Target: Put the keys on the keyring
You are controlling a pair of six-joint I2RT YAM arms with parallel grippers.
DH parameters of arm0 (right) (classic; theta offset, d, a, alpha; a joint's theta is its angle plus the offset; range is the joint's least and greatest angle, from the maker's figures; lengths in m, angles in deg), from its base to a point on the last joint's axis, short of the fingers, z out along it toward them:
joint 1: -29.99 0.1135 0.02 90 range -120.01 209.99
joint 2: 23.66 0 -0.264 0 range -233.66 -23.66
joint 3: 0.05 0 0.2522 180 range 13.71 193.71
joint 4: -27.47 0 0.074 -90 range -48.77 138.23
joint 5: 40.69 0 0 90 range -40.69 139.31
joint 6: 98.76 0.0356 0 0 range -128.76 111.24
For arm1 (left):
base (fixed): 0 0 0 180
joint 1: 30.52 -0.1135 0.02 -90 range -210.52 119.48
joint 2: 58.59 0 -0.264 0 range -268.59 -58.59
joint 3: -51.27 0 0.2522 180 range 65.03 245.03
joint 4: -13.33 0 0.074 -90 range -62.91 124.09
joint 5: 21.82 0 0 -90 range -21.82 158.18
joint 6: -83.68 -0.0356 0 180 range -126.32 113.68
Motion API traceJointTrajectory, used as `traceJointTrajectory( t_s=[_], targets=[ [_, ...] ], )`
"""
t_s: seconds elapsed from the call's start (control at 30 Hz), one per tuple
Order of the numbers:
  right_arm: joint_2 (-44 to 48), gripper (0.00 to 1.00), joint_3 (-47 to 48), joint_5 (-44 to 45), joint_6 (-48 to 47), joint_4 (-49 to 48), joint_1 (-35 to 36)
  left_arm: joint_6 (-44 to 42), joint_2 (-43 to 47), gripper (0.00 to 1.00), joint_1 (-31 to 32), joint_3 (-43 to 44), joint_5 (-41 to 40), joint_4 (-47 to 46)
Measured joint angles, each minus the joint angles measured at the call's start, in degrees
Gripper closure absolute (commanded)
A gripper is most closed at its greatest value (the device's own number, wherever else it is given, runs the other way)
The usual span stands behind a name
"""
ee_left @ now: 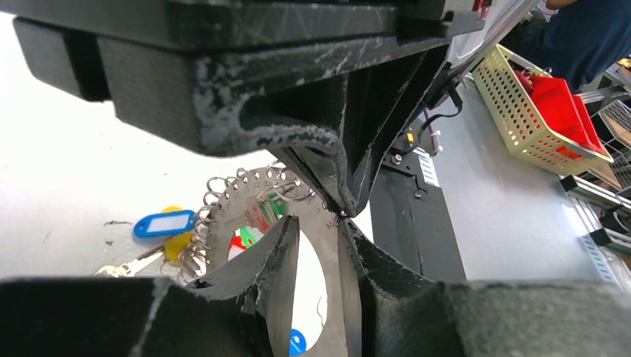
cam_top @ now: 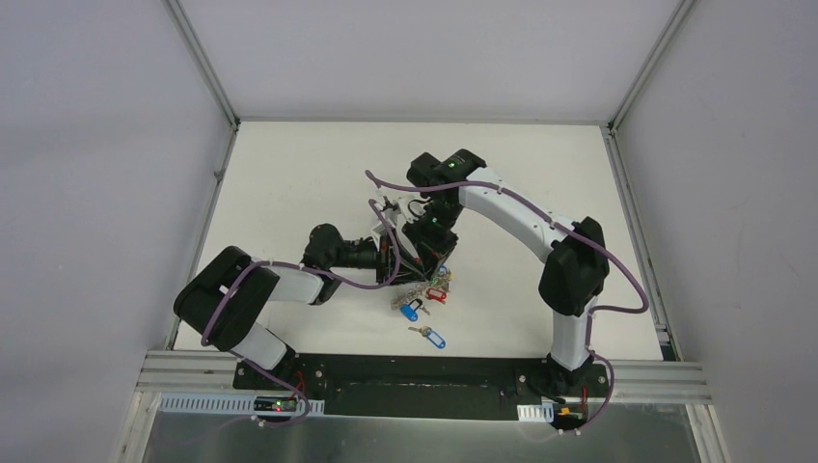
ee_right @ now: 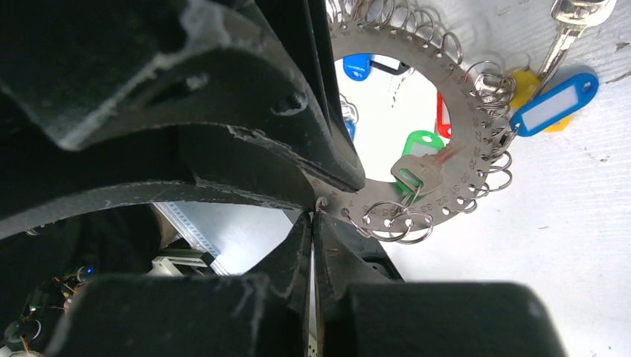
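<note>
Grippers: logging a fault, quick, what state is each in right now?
Left gripper: open, jaws either side of the keyring, gap visible.
Right gripper: shut on the keyring.

Flat grey keyring (ee_right: 480, 145) edged with wire loops, blue-tagged key (cam_top: 431, 339) lying apart, red-tagged key (cam_top: 437, 294) beside rim

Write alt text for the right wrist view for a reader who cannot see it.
The right claw is shut on the rim of the grey keyring, which is edged with wire loops. A green-tagged key shows in its opening; a blue-tagged key lies beside it on the white table.
</note>
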State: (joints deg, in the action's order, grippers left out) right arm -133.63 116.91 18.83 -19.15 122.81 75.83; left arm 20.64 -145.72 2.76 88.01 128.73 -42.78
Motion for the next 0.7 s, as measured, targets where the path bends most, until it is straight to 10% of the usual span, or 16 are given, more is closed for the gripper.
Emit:
traceJointTrajectory(
  t_s=[0.23,0.43,0.7],
  targets=[
    [0.3,1.00,0.0,0.0,-0.1,0.9,0.0,0.8,-1.8,1.00,1.5,0.2,1.1,-3.9],
    [0.4,1.00,0.0,0.0,-0.2,1.1,0.0,1.1,-3.3,1.00,2.1,0.3,2.2,-6.4],
    [1.7,0.58,0.0,1.3,0.8,-1.4,-0.5,1.1,-2.5,1.00,2.7,-1.1,-0.8,-6.6]
  ],
)
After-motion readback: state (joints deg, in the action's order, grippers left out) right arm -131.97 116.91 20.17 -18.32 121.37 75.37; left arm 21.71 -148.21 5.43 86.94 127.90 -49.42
